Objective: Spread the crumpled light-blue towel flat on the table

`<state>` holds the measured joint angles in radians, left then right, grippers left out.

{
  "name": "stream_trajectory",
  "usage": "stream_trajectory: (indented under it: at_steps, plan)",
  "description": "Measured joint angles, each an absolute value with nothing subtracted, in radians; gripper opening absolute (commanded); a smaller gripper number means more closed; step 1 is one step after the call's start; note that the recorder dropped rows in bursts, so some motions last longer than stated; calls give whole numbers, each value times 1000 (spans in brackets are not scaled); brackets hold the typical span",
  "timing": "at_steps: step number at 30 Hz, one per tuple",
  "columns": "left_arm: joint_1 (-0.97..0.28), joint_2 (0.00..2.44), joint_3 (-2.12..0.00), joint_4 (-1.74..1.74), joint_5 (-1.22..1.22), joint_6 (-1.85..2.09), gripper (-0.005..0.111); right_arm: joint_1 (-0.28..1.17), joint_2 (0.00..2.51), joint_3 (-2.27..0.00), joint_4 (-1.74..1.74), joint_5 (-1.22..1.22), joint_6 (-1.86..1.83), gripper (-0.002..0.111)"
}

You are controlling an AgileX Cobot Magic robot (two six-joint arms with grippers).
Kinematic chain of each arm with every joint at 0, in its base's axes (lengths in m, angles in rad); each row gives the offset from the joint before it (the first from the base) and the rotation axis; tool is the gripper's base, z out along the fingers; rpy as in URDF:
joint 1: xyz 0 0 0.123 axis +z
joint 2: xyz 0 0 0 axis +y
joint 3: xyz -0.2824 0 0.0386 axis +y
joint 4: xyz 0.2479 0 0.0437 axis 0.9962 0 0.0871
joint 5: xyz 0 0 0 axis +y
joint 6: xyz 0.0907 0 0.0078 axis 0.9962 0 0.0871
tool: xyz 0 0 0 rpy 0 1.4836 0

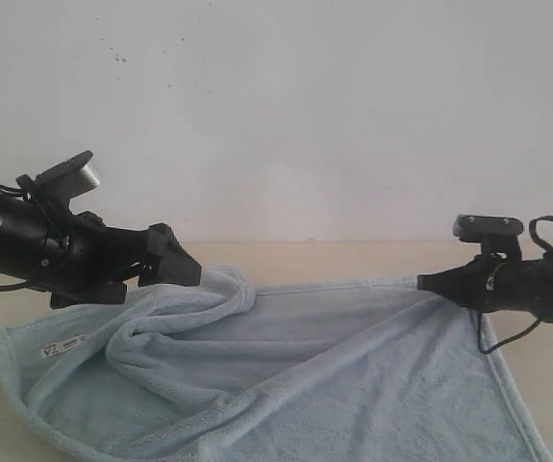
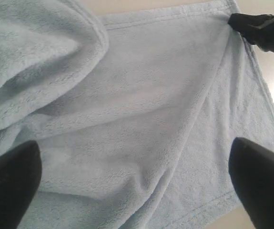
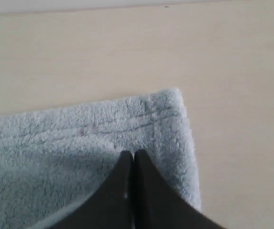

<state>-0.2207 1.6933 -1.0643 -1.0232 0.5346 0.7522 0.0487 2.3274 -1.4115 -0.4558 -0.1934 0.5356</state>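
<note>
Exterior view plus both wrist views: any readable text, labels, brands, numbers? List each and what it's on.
White label near a corner of the towel: dark print, too small and blurred to read.
Both wrist views: only towel pile, hem stitching and bare table; no text.
Arms and wall: no markings that can be made out.

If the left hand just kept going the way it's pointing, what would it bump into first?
Probably the towel: the open left hand aims at its raised fold just ahead, though depth is unclear.
</note>
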Motion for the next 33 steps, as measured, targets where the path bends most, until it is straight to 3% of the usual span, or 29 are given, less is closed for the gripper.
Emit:
stream_trajectory:
  at_steps: [11,23,29,33]
  plan:
    - [-221,1693,-1064,-1023,533,754,110,72,2082,-1408,-456,-16,521,0]
    - [-221,1693,-1064,-1069,536,755,110,232,1960,-1430,-392,681,45,0]
    - [-221,1693,-1064,-1155,622,756,110,230,1938,-1426,-61,1121,-159,0]
    - [-221,1693,-1064,-1250,742,809,110,232,1887,-1340,188,1199,-279,0]
